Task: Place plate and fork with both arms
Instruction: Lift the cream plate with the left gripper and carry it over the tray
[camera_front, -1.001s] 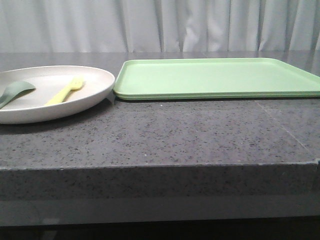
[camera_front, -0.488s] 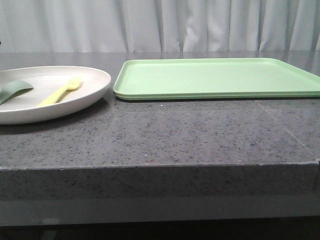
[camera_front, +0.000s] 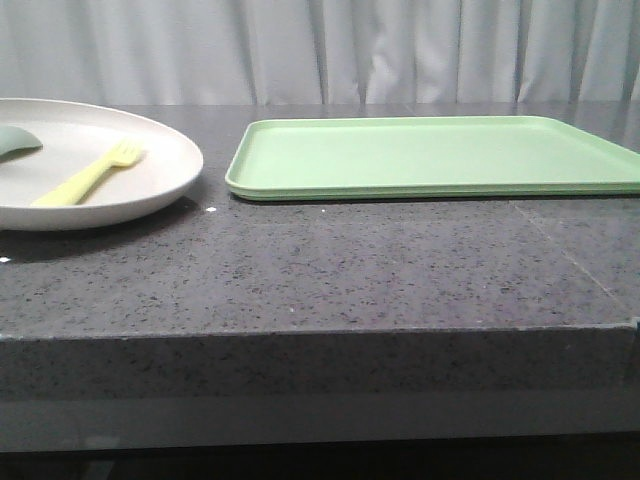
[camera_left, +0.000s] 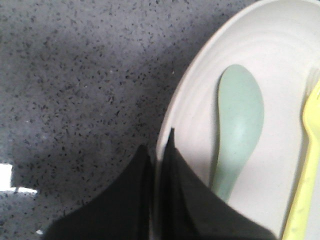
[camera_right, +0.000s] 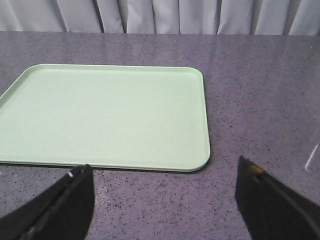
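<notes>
Clamped on the rim of the plate (camera_left: 200, 100), my left gripper (camera_left: 159, 150) has its two dark fingers (camera_left: 135, 190) pinched together over the plate's edge. Just inside that rim, right beside the fingers, I see the grey-green spoon (camera_left: 239, 130) lying in the plate, and past it the pale-yellow fork (camera_left: 307, 175), also in the plate. From the front the plate (camera_front: 150, 185) sits at the table's left, apart from the green tray (camera_front: 430, 155), with the fork (camera_front: 85, 178) on it. My right gripper (camera_right: 165, 200) hangs with fingers spread wide, nothing between them, above the speckled table (camera_right: 260, 125) near the tray's (camera_right: 105, 115) near edge.
</notes>
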